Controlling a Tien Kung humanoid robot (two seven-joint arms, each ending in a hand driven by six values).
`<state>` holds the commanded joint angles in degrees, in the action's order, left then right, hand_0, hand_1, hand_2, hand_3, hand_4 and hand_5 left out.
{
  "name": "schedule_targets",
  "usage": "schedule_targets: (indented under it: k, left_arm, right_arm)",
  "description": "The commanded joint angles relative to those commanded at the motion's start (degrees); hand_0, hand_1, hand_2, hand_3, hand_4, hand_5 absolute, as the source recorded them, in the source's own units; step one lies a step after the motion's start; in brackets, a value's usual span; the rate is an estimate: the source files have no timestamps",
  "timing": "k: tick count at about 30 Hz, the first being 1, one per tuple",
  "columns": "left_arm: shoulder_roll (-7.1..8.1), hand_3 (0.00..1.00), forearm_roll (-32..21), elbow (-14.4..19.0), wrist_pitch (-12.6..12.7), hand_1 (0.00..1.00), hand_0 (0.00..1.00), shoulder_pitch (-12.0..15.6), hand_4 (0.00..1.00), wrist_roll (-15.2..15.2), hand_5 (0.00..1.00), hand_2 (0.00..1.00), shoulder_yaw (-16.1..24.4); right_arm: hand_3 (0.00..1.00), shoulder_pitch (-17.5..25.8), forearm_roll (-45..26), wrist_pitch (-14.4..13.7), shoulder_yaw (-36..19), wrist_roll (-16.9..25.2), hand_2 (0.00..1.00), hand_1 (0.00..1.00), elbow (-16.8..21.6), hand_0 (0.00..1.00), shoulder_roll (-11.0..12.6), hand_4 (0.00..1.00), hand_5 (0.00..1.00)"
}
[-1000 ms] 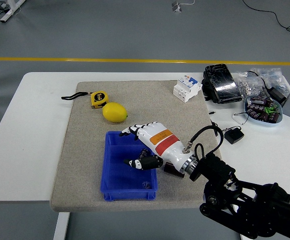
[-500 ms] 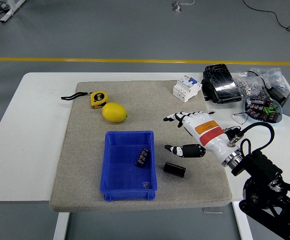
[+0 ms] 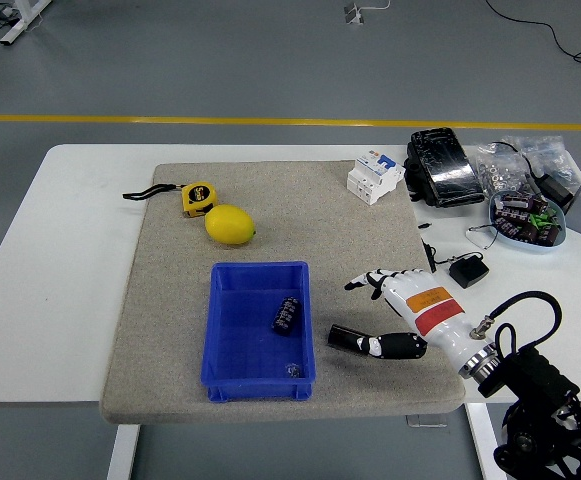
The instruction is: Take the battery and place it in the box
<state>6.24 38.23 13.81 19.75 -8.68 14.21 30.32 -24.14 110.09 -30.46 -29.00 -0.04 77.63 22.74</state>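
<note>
A dark cylindrical battery (image 3: 286, 313) lies inside the blue box (image 3: 228, 345), toward its right wall. A second black cylinder (image 3: 343, 336) lies on the grey mat just right of the box. My right hand (image 3: 385, 312), white with an orange band, hovers over the mat to the right of the box, fingers spread and holding nothing. Its thumb tip sits next to the black cylinder. The left arm does not show.
On the mat sit a lemon (image 3: 230, 224), a yellow tape measure (image 3: 198, 198) and a white circuit breaker (image 3: 374, 177). At the right lie a black pouch (image 3: 443, 167), a bowl of parts (image 3: 526, 220), plastic bags and a small black adapter (image 3: 466, 271).
My right hand has drawn back from over the box to the right and toward the near edge. The battery it released now lies in the box.
</note>
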Motion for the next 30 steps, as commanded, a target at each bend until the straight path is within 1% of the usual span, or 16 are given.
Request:
schedule_targets:
  k: [3, 8, 17, 18, 23, 24, 29, 30]
  left_arm:
    - [-0.04, 0.573, 0.12, 0.01, -0.04, 0.541, 0.552, 0.04, 0.635, 0.04, 0.577, 0.589, 0.11]
    - [-0.15, 0.573, 0.47, 0.07, -0.12, 0.541, 0.566, 0.11, 0.633, 0.20, 0.575, 0.589, 0.23]
    - [-0.20, 0.573, 0.70, 0.12, -0.18, 0.546, 0.567, 0.09, 0.633, 0.32, 0.576, 0.589, 0.32]
    - [-0.21, 0.573, 0.68, 0.13, -0.18, 0.547, 0.567, 0.11, 0.633, 0.32, 0.578, 0.590, 0.31]
    - [-0.22, 0.573, 0.89, 0.15, -0.21, 0.547, 0.567, 0.31, 0.633, 0.43, 0.578, 0.590, 0.45]
    - [-0.23, 0.573, 0.95, 0.16, -0.22, 0.549, 0.570, 0.35, 0.632, 0.46, 0.579, 0.590, 0.49]
    - [-0.25, 0.573, 1.35, 0.17, -0.31, 0.549, 0.570, 0.52, 0.632, 0.64, 0.579, 0.590, 0.70]
    - [-0.27, 0.572, 1.42, 0.18, -0.33, 0.552, 0.573, 0.55, 0.630, 0.68, 0.576, 0.592, 0.74]
  right_arm:
    - [0.666, -0.25, -0.15, -0.72, 1.60, -0.15, 0.648, 0.488, -1.48, 0.371, -0.55, 0.901, 0.369]
    - [0.675, -0.57, 0.25, -1.24, 3.77, 0.02, 0.642, 0.467, -4.99, 0.358, -2.45, 0.895, 0.370]
    - [0.673, -1.49, -1.27, -2.05, 5.32, 0.84, 0.632, 0.459, -10.35, 0.354, -4.82, 0.890, 0.373]
    - [0.660, -1.56, -1.47, -2.18, 5.39, 1.01, 0.608, 0.448, -10.96, 0.347, -5.02, 0.880, 0.371]
    - [0.660, -1.63, -2.52, -2.70, 5.62, 1.82, 0.608, 0.448, -12.96, 0.347, -5.60, 0.880, 0.371]
    - [0.651, -1.63, -2.73, -2.76, 5.69, 1.96, 0.552, 0.412, -13.28, 0.333, -5.68, 0.855, 0.358]
    - [0.651, -1.60, -3.79, -3.11, 6.09, 2.68, 0.552, 0.412, -14.99, 0.333, -6.19, 0.855, 0.358]
    - [0.621, -1.57, -3.97, -3.25, 6.13, 2.85, 0.507, 0.382, -15.24, 0.308, -6.28, 0.828, 0.345]
